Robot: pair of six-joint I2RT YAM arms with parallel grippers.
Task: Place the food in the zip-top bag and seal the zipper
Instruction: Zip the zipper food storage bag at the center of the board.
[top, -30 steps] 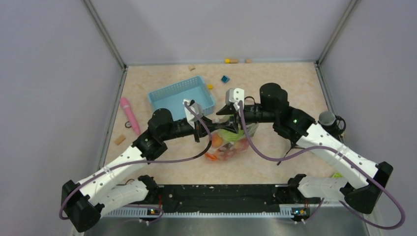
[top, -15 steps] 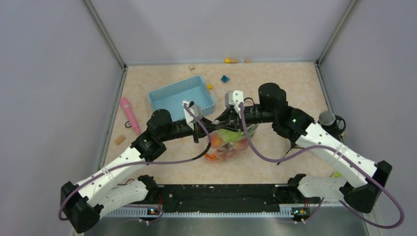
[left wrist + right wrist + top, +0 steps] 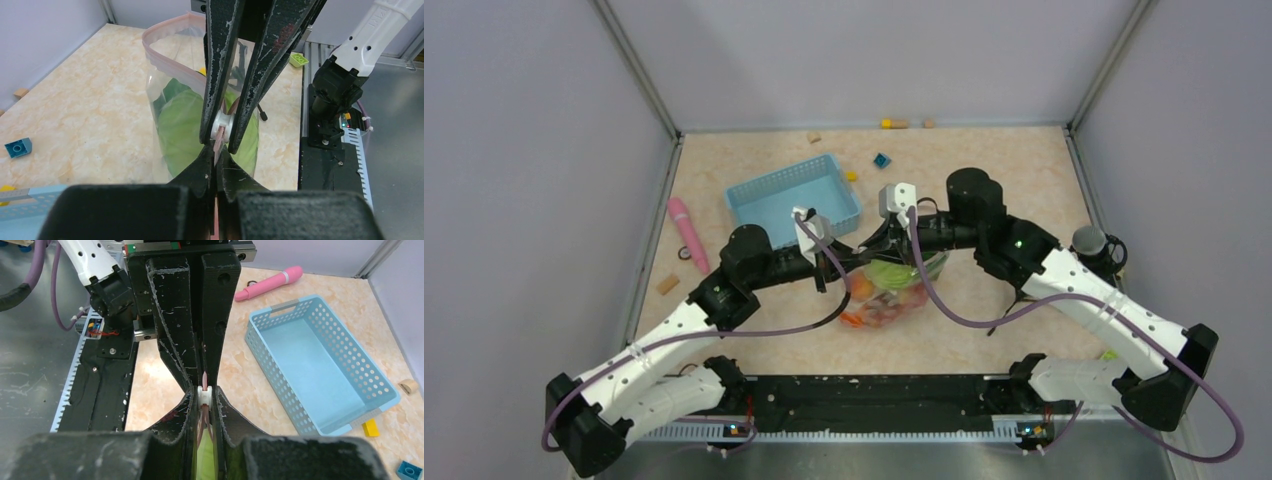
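The clear zip-top bag (image 3: 894, 292) hangs between my two grippers above the table. It holds the food: a green leafy vegetable (image 3: 182, 120) with orange and red fruits (image 3: 864, 288) below it. My left gripper (image 3: 216, 152) is shut on the end of the pale pink zipper (image 3: 165, 52). My right gripper (image 3: 205, 397) is shut on the white slider (image 3: 205, 392) on that strip. The two grippers meet tip to tip (image 3: 859, 252). Beyond the slider the two sides of the pink strip spread apart.
A light blue basket (image 3: 794, 198) stands just behind the left gripper. A pink stick toy (image 3: 687, 232) lies at the left. Small blue (image 3: 881, 160) and yellow (image 3: 851, 176) blocks lie behind, and a green brick (image 3: 298, 59) lies near the right arm's base.
Both grippers have shifted slightly to the left with the bag held between them. Their grips have not changed.
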